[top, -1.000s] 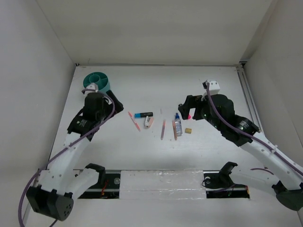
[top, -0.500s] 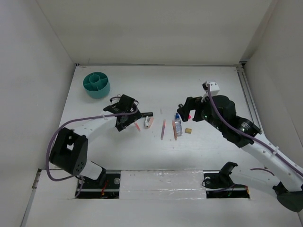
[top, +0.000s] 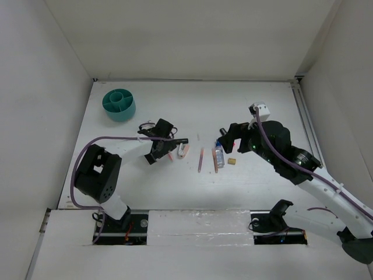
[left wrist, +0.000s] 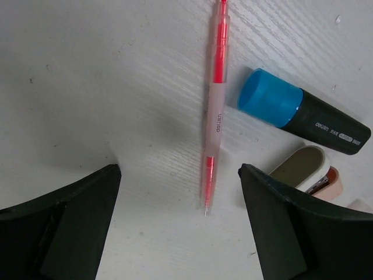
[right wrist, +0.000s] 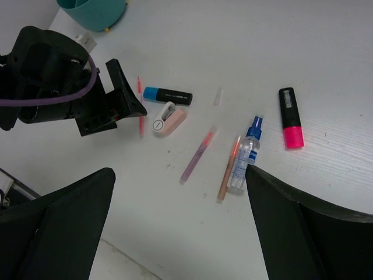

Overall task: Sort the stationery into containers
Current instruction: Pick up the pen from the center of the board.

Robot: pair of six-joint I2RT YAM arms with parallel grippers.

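Note:
My left gripper (left wrist: pixel 180 230) is open and low over the table, and the tip of a thin salmon-pink pen (left wrist: pixel 214 111) lies between its fingers, untouched. In the top view that gripper (top: pixel 161 150) sits left of the row of stationery. A black marker with a blue end (left wrist: pixel 300 111) and a pink-white mini stapler lie right of the pen. My right gripper (right wrist: pixel 180 227) hangs open above two more pens (right wrist: pixel 198 154), a small blue-capped bottle (right wrist: pixel 245 154) and a pink-ended marker (right wrist: pixel 289 116). A tan block (top: pixel 231 160) lies by the bottle. The teal tub (top: pixel 119 105) stands at the back left.
White walls close in the table on the left, back and right. The arm bases and a taped rail (top: pixel 198 224) run along the near edge. The left arm's purple cable (top: pixel 111 140) loops over the table between the base and the wrist.
My left arm has swung from beside the teal tub down to the leftmost pink pen, and its jaws have narrowed a little. The right arm has barely shifted.

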